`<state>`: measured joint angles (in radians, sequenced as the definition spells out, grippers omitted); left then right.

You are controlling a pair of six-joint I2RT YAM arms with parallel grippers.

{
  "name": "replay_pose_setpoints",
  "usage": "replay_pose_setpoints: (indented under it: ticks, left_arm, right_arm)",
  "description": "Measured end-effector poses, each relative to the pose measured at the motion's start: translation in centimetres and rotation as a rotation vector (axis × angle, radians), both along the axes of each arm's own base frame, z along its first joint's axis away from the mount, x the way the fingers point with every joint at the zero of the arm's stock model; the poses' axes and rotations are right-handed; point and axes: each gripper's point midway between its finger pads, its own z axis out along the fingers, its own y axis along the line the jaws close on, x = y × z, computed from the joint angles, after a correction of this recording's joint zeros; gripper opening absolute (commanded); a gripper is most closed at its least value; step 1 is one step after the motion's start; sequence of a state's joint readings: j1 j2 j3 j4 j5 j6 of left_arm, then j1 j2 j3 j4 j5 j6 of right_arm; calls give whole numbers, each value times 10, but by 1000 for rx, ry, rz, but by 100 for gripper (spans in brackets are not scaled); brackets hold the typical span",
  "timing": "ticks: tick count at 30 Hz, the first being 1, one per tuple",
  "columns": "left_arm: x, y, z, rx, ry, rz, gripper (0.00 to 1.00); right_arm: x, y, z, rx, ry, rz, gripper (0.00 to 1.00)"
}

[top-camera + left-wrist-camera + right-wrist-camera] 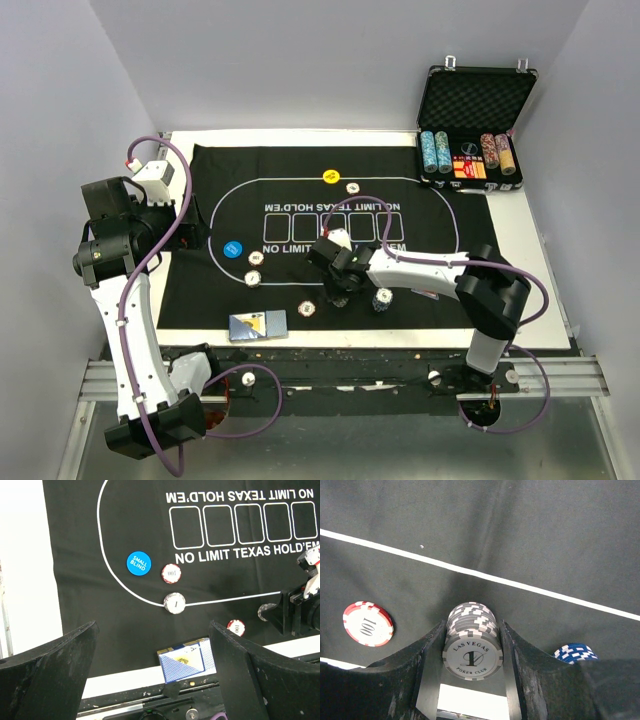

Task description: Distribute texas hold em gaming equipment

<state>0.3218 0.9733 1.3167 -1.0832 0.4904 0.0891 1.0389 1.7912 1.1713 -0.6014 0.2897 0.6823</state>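
A grey-white chip stack (472, 652) stands on the black felt mat (520, 540), clamped between the right gripper's (472, 627) fingers; a red chip (368, 624) and blue chips (576, 652) flank it, while the left gripper (152, 630) hangs wide open above the mat

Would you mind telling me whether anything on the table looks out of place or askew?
The blue-backed playing cards at the near edge of the mat look out of place: the pack is neat, an ace picture showing on its top face, but it overhangs onto the white table. Otherwise nothing stands out.
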Motion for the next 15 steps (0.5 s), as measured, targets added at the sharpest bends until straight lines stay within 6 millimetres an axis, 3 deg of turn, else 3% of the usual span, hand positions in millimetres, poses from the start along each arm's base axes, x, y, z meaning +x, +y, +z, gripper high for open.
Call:
replay_pose_setpoints:
  ticks: [11, 15]
  left_arm:
    - [0, 0, 0, 0, 0, 0, 99]
    - [0, 0, -1, 0, 1, 0, 99]
  right_arm:
    - [-1, -2, 2, -3, 4, 0, 49]
    - [-4, -5, 11, -4, 7, 1, 49]
